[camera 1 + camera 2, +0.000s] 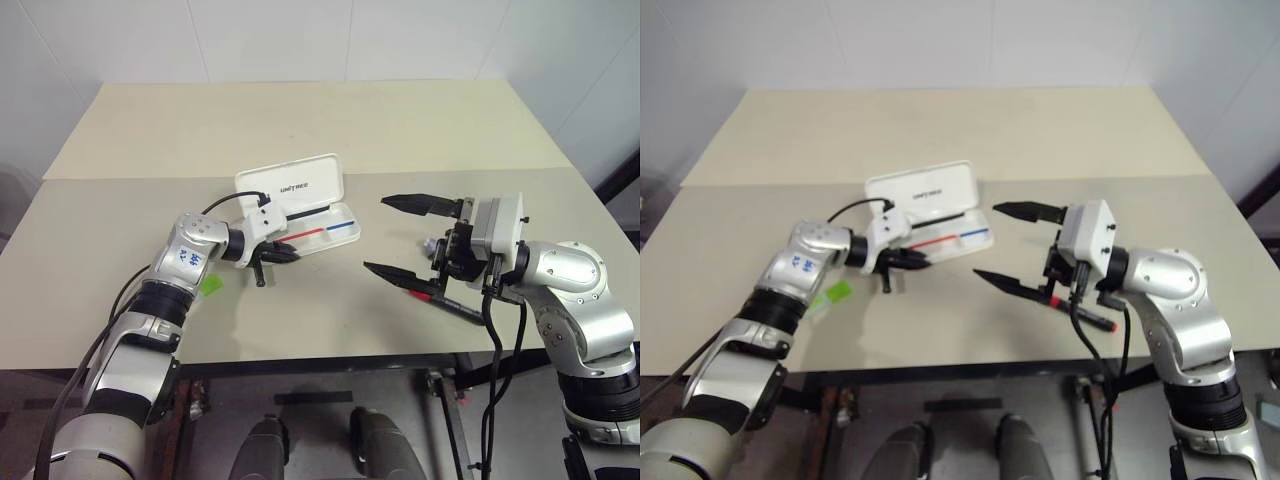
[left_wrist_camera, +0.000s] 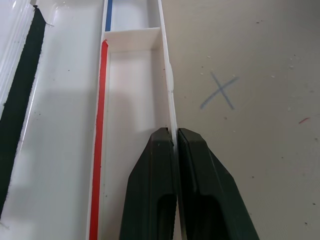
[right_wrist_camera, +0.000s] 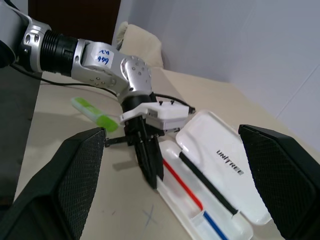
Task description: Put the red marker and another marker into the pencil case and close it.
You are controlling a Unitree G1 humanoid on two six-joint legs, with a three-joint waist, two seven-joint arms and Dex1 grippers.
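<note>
Left hand (image 2: pixel 174 150) pinching pencil case (image 2: pixel 167 100) wall

One pencil case (image 1: pixel 300 190) lies open, its near wall pinched by the left gripper (image 1: pixel 285 253), whose fingers are closed on it. Two markers are out on the table (image 1: pixel 330 120): one red marker (image 1: pixel 440 298) just under the wide-spread right gripper (image 1: pixel 395 235), and one green marker (image 1: pixel 210 287) beside the left gripper's arm. Two grippers in all, one table.
</note>
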